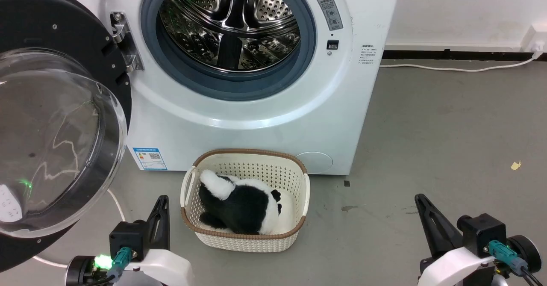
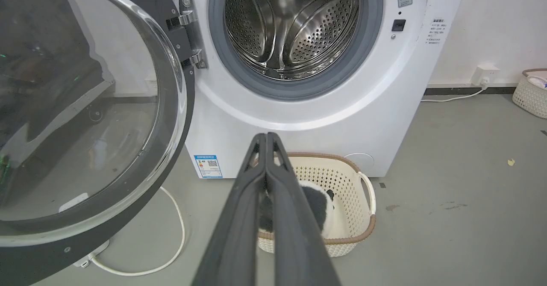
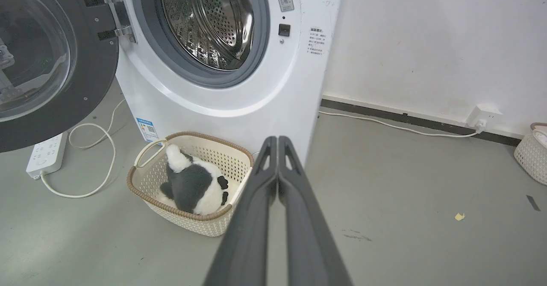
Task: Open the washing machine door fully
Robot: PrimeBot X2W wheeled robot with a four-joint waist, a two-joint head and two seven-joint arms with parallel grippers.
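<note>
The washing machine (image 1: 265, 119) (image 2: 342, 123) (image 3: 239, 106) stands ahead, its steel drum showing inside the grey rubber ring. The washing machine door (image 1: 55, 119) (image 2: 85, 106) (image 3: 51, 55), a black disc with a bulging glass bowl, is swung out wide to the left on its metal hinge (image 1: 124, 42). My left gripper (image 1: 161, 200) (image 2: 266, 135) hangs low beside the door's lower edge, shut and empty. My right gripper (image 1: 421, 198) (image 3: 277, 138) is low at the right over the floor, also shut and empty.
A cream perforated basket (image 1: 299, 192) (image 2: 359, 183) (image 3: 145, 179) holding a black-and-white plush toy (image 1: 243, 207) sits on the floor before the machine. A white power strip (image 3: 45, 153) and cable lie at the left. Another basket (image 3: 532, 153) stands by the right wall.
</note>
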